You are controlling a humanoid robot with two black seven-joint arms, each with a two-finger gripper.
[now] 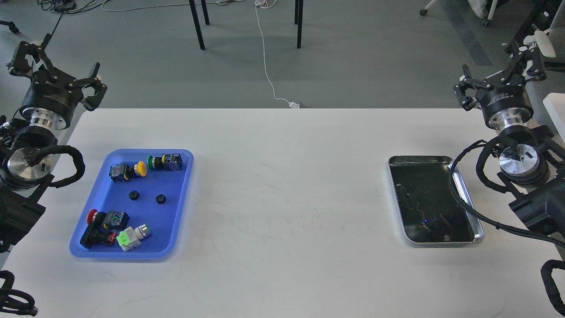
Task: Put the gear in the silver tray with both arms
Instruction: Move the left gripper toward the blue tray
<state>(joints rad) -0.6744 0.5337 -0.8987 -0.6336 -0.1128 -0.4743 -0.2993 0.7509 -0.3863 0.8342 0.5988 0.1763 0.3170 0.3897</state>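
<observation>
Gears (134,194): two small, hard, light black rings in the blue tray (176,212); pinch the outer edge.
Silver tray (464,201): empty.
Left pincer (57,73): open, held nothing.
Right pincer (501,77): open, held nothing.

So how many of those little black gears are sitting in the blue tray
2. One gear lies near the middle of the blue tray, the other gear just to its right. Both lie apart from the push buttons; others could be hidden under those.
</observation>
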